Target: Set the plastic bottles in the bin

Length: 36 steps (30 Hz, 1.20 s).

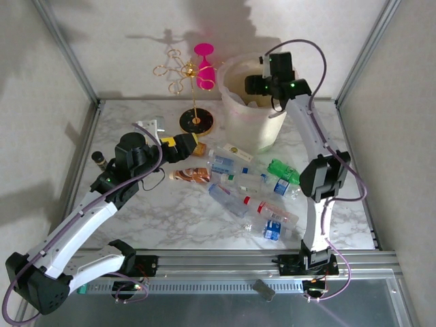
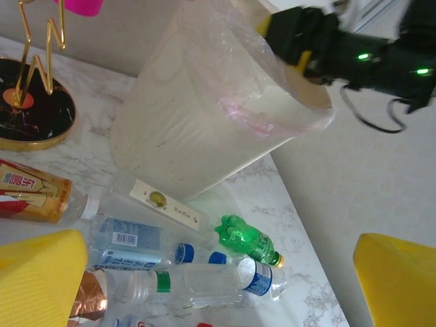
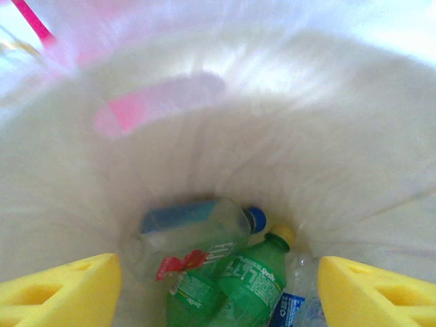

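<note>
The right claw [image 3: 218,289] is hanging with fingers apart, empty, straight above a green bottle [image 3: 238,283] and a clear bottle [image 3: 194,231] lying in the bin [image 3: 204,136]. The left claw [image 2: 218,276] is gaping wide over bottles [image 2: 129,242] scattered on the desk [image 2: 296,221].

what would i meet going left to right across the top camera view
dark vial → left pincer → bin → right arm's elbow
</note>
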{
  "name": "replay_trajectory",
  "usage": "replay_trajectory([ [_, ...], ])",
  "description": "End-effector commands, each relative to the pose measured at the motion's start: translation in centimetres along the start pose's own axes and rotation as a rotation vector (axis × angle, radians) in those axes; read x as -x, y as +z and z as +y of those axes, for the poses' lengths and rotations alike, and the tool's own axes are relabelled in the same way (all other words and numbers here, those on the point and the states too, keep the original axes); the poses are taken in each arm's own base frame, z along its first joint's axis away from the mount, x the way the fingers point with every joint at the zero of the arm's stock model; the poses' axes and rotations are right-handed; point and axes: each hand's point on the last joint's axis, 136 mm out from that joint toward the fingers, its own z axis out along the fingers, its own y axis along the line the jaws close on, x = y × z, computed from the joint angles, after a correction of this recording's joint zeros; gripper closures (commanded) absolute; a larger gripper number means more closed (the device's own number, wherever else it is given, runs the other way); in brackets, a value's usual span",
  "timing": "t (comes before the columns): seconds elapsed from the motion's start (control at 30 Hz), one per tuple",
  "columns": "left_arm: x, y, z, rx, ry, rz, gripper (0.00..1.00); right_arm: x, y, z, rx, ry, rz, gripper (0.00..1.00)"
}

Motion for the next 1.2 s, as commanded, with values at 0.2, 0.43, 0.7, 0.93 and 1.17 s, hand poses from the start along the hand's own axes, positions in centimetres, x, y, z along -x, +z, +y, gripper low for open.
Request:
replay_trajectory([
  [0.2, -0.4, -1.4, 2.0, 0.112, -0.102, -0.013, 0.0, 3.5, -11.7, 4.2, 0.078, 0.002, -0.177, 0.27],
  [0.43, -1.8, -2.5, 5.6, 0.276, -0.205, -0.018, 0.0, -2.6, -17.8, 10.3, 0.142, -0.077, -0.161, 0.28],
  [0.7, -5.3, -2.9, 11.4, 0.518, -0.403, -0.01, 0.0, -14.1, -20.7, 13.8, 0.185, -0.155, 0.046, 0.3],
  [0.93, -7.7, -1.8, 12.7, 0.546, -0.448, 0.05, 0.0, -27.2, -20.4, 13.8, 0.124, -0.318, 0.446, 0.26],
  [1.17, -8.8, -1.3, 14.2, 0.587, -0.413, 0.078, 0.0, -36.0, -21.9, 12.7, 0.057, -0.419, 0.755, 0.19],
])
